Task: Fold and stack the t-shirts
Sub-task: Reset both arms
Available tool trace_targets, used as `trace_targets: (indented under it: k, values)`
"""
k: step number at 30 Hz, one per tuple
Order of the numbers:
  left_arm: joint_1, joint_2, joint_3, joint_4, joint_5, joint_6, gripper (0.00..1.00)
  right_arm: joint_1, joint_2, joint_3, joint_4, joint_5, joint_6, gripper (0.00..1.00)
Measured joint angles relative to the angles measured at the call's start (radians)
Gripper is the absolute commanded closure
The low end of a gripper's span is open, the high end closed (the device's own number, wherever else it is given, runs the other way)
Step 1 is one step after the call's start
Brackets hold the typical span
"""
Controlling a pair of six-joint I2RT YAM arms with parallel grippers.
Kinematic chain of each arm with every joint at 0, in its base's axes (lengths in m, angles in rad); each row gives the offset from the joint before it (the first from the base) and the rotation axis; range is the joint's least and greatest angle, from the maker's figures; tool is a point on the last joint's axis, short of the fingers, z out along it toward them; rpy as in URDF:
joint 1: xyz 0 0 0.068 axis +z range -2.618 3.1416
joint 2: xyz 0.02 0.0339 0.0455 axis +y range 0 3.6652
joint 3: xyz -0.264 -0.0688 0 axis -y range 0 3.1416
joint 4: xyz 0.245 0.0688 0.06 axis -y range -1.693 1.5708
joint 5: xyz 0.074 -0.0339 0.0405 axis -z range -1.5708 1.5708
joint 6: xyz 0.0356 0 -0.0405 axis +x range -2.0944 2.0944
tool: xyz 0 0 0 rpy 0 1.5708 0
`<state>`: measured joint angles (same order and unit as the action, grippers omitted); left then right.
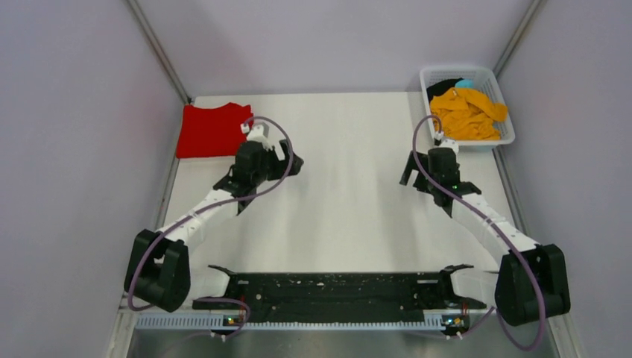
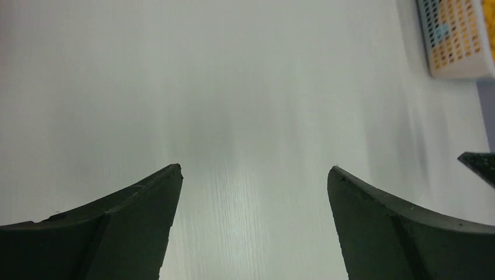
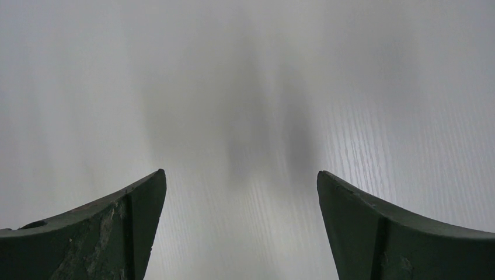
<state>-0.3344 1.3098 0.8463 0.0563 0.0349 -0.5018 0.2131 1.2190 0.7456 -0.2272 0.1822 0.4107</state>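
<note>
A bright red t-shirt (image 1: 212, 130) lies folded flat at the table's far left. An orange-yellow t-shirt (image 1: 466, 113) lies crumpled in the basket, with a black t-shirt (image 1: 443, 84) partly under it at the back. No white t-shirt shows. My left gripper (image 1: 259, 171) hangs over bare table just right of and nearer than the red shirt; it is open and empty in the left wrist view (image 2: 255, 169). My right gripper (image 1: 440, 177) hangs over bare table just in front of the basket; it is open and empty in the right wrist view (image 3: 240, 174).
A white plastic lattice basket (image 1: 504, 138) stands at the far right corner, also seen in the left wrist view (image 2: 458, 64). A small light-blue thing (image 1: 463, 83) lies in it. A black rail (image 1: 335, 287) runs along the near edge. Grey walls close the sides.
</note>
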Motion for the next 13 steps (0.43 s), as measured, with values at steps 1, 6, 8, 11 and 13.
trace_targets:
  k: [1, 6, 8, 11, 13]
  values:
    - [-0.022, -0.014, -0.049, 0.011, 0.014, -0.021, 0.01, 0.000, -0.027, -0.040, 0.009, 0.000, 0.005, 0.01]
    - [-0.042, -0.057, -0.224, -0.021, -0.015, -0.090, 0.01, 0.000, -0.129, -0.150, 0.025, 0.001, 0.021, 0.01]
    - [-0.042, -0.063, -0.232, -0.043, -0.035, -0.099, 0.01, 0.000, -0.155, -0.157, 0.027, 0.008, 0.026, 0.01]
    - [-0.042, -0.081, -0.227, -0.042, -0.062, -0.100, 0.01, 0.000, -0.180, -0.157, 0.042, 0.027, 0.032, 0.01]
    - [-0.042, -0.090, -0.222, -0.041, -0.077, -0.102, 0.01, 0.000, -0.190, -0.157, 0.055, 0.038, 0.037, 0.01]
